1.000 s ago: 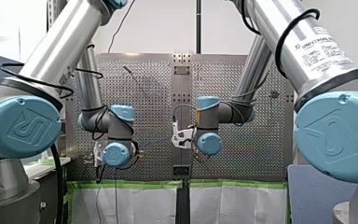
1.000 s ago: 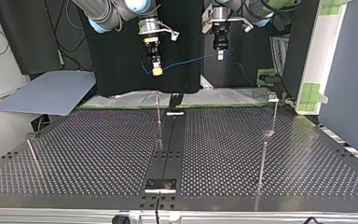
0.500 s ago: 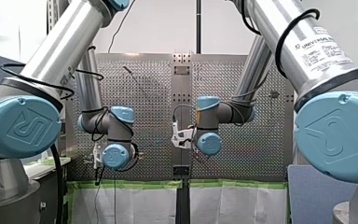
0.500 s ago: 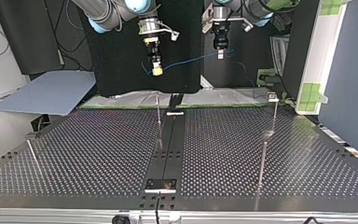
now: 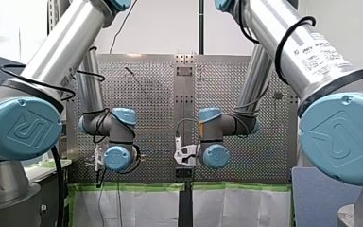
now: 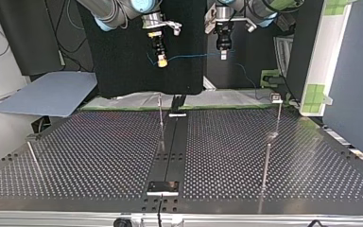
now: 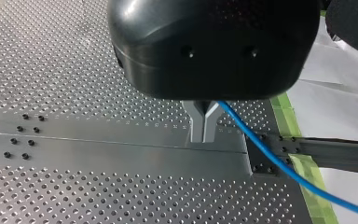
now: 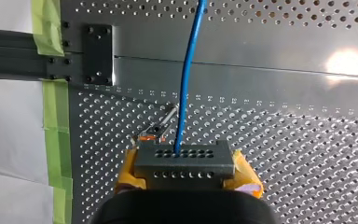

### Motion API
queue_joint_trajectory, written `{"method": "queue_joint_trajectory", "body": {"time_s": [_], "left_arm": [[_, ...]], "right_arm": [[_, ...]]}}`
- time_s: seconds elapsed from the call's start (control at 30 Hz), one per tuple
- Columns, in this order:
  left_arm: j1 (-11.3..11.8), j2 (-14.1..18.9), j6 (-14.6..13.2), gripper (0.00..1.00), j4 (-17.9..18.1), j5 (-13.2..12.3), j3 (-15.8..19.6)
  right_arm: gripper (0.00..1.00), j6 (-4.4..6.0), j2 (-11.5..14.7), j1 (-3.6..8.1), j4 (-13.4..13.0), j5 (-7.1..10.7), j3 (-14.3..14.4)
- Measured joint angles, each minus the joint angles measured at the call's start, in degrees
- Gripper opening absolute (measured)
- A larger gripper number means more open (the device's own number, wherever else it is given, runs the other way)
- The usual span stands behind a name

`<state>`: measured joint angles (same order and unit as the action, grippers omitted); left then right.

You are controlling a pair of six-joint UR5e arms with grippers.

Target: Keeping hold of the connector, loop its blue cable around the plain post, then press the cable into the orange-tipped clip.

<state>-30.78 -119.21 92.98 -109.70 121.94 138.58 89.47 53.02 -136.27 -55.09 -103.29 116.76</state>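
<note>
Over the perforated table (image 6: 99, 156), my right arm (image 5: 227, 124) has sunk lower in the front view, which lifts my right gripper (image 8: 186, 167) higher in the top view. Its yellow pads clamp the connector (image 8: 185, 156). The blue cable (image 6: 194, 56) now runs straighter to my left gripper (image 7: 204, 133), whose fingers are closed on it. With the slack gone, I judge looping can begin. The orange-tipped clip (image 8: 154, 130) lies just behind the connector.
</note>
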Motion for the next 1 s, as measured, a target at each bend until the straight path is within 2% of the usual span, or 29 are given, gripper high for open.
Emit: {"method": "queue_joint_trajectory", "body": {"time_s": [0.37, 0.5, 0.6, 0.63, 0.8, 1.0], "left_arm": [[0.17, 0.2, -0.21, 0.0, -0.21, -0.06, 0.22], [0.5, 1.43, -1.42, 0.0, -1.44, -0.02, 0.75], [0.76, 2.92, -2.15, 0.0, -2.9, 0.16, 0.85], [0.86, 3.52, -2.28, 0.0, -3.54, 0.3, 0.86], [1.31, 5.88, -2.43, 0.0, -5.89, 0.9, 0.44], [1.52, 8.99, -1.61, 0.0, -9.01, 1.69, -2.14]], "right_arm": [[0.0, 0.09, -0.08, 0.01, 0.08, 0.0, 0.03], [0.0, -0.32, 0.2, 0.27, 0.77, -0.61, -0.04], [0.0, -0.38, 1.37, 0.2, 1.28, -0.98, -0.32], [0.0, -0.25, 1.8, 0.15, 1.52, -0.99, -0.37], [0.0, 1.7, 4.76, 0.35, 4.05, -0.53, -0.82], [0.0, 2.62, 8.15, 0.57, 7.39, -0.19, -3.42]]}}
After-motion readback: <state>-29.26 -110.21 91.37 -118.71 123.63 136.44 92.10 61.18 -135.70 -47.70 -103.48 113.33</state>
